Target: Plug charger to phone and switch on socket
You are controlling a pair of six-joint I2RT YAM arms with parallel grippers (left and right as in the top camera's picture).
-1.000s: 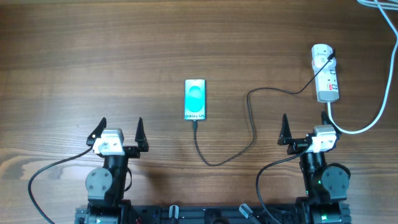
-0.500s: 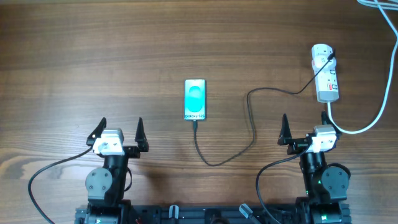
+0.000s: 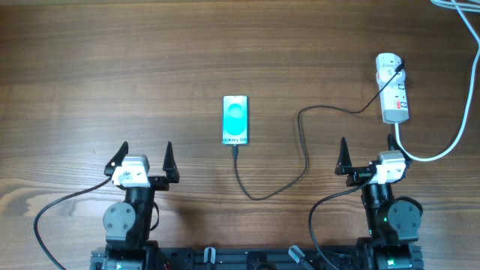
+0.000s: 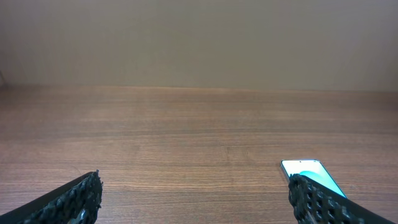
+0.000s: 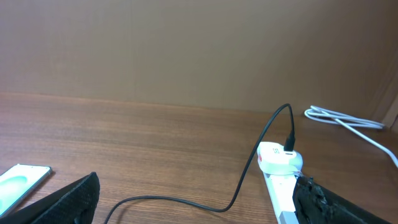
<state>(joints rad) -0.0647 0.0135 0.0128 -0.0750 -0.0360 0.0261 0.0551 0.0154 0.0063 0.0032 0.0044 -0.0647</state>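
The phone [image 3: 235, 119] lies flat mid-table with its cyan-green screen lit. It also shows in the left wrist view [image 4: 306, 170] and the right wrist view [image 5: 22, 179]. The charger [image 3: 304, 142], a thin black cable, runs from the phone's near end in a loop to a black plug in the socket [image 3: 391, 88], a white power strip at the right. The cable's tip sits at the phone's near edge. In the right wrist view the charger [image 5: 249, 168] rises to the socket [image 5: 280, 163]. My left gripper [image 3: 144, 156] and right gripper [image 3: 367, 154] are open and empty near the front edge.
A thick white lead [image 3: 457, 127] curves from the socket's near end along the right edge and away at the top right corner; it also shows in the right wrist view [image 5: 348, 121]. A plain wall stands behind the table's far edge.
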